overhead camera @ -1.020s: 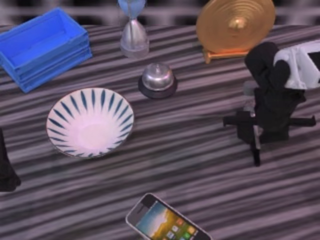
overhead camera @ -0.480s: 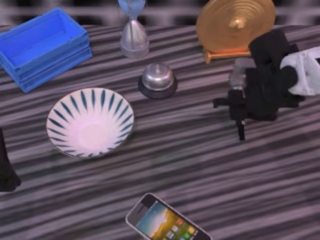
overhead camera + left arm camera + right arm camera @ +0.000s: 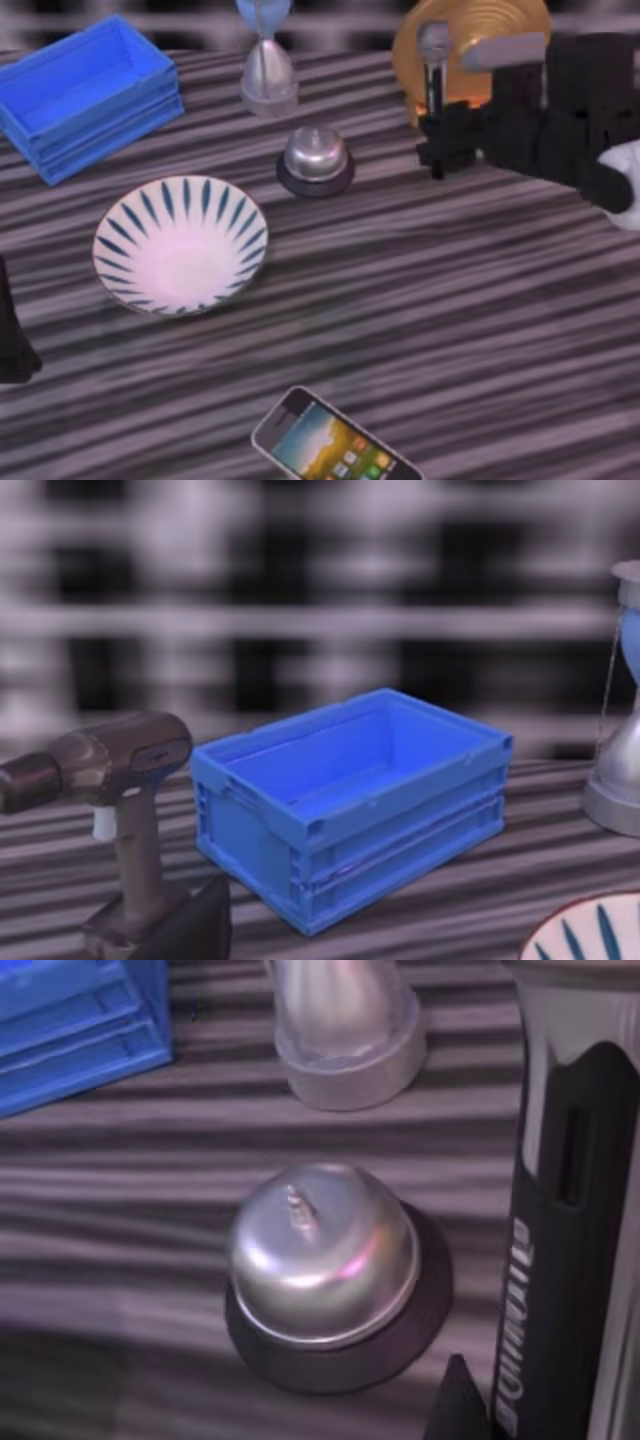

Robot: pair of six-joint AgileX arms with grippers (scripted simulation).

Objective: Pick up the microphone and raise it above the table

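The microphone (image 3: pixel 434 78), black stick handle with a silver mesh head, hangs clear above the striped table (image 3: pixel 420 310) at the far right, in front of the gold disc. My right gripper (image 3: pixel 436 135) is shut on the handle's lower part, its arm reaching in from the right edge. In the right wrist view the handle (image 3: pixel 560 1220) fills the side of the picture, with the table (image 3: pixel 110 1260) well below it. The left gripper shows in no view.
A silver dome bell (image 3: pixel 316 160) on a black base lies left of the held microphone. An hourglass (image 3: pixel 267 75), a blue crate (image 3: pixel 90 90) and a gold disc on a stand (image 3: pixel 480 45) line the back. Bowl (image 3: pixel 180 243), phone (image 3: pixel 330 445), dark drill (image 3: pixel 130 810).
The right gripper has risen with the microphone, carrying it off the table and toward the back, in front of the gold disc. Nothing else has moved.
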